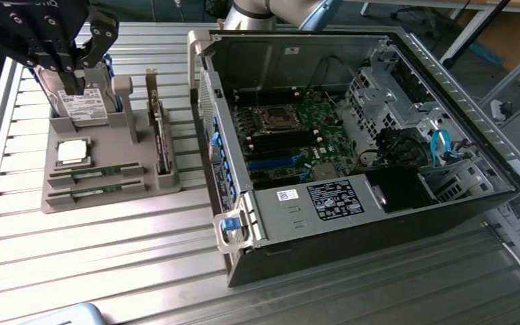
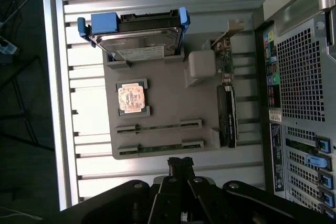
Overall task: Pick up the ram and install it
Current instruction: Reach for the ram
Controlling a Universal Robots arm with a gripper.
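Two green ram sticks [image 1: 97, 173] [image 1: 97, 191] lie side by side in slots at the near end of a grey holder tray [image 1: 106, 145]. In the wrist view the same two ram sticks [image 2: 157, 127] [image 2: 157, 147] show as thin strips on the tray [image 2: 173, 103]. My gripper [image 1: 72, 85] hangs high over the tray's far end, above the hard drive, well away from both sticks. Its black fingers [image 2: 181, 164] are shut together with nothing between them. The open computer case [image 1: 332, 223] lies at the exterior view's right, with its motherboard [image 1: 300, 139] exposed.
The tray also carries a hard drive in a blue frame [image 1: 81, 107], a square silver processor [image 1: 72, 152] and an upright dark expansion card [image 1: 160, 139]. The case wall [image 1: 208, 101] stands close beside the tray. All rests on a slatted metal table [image 1: 106, 250].
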